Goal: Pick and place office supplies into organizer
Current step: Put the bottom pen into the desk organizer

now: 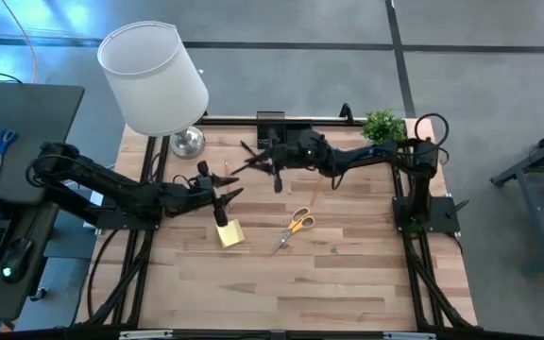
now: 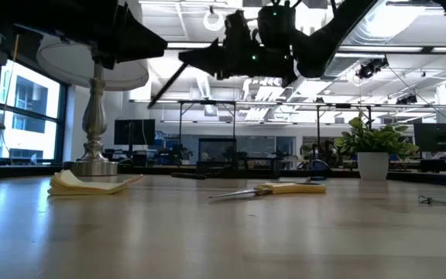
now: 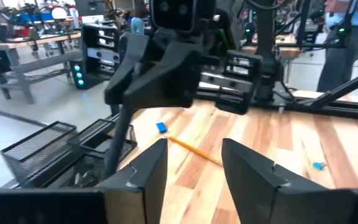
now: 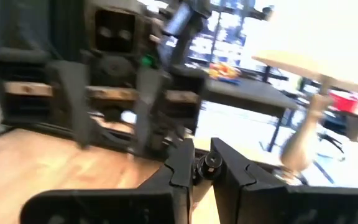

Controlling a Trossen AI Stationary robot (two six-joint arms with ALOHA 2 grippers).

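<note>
My right gripper (image 1: 270,159) hangs above the table near its far edge, shut on a black pen (image 2: 180,77). The black mesh organizer (image 1: 270,123) stands at the far edge, just beyond it, and also shows in the left wrist view (image 3: 39,146). My left gripper (image 3: 191,171) is open and holds nothing; it hovers left of centre (image 1: 220,195). Flat on the wood lie the yellow sticky-note pad (image 1: 230,233), the orange-handled scissors (image 1: 296,225), an orange pencil (image 3: 194,150) and a blue eraser (image 3: 161,127). My right gripper pinches the black pen between its two fingers near one end (image 4: 211,163), whose round tip shows between them. The pen's long free part (image 3: 118,140) slants down from the fingers toward the table's left side. It is lifted clear of the table.
A white-shaded lamp (image 1: 154,76) stands at the far left corner and a small green plant (image 1: 382,125) at the far right. A small dark item (image 2: 432,200) lies on the right. Bare wood spreads along the near edge (image 1: 291,293). A person stands beyond the table (image 3: 347,37).
</note>
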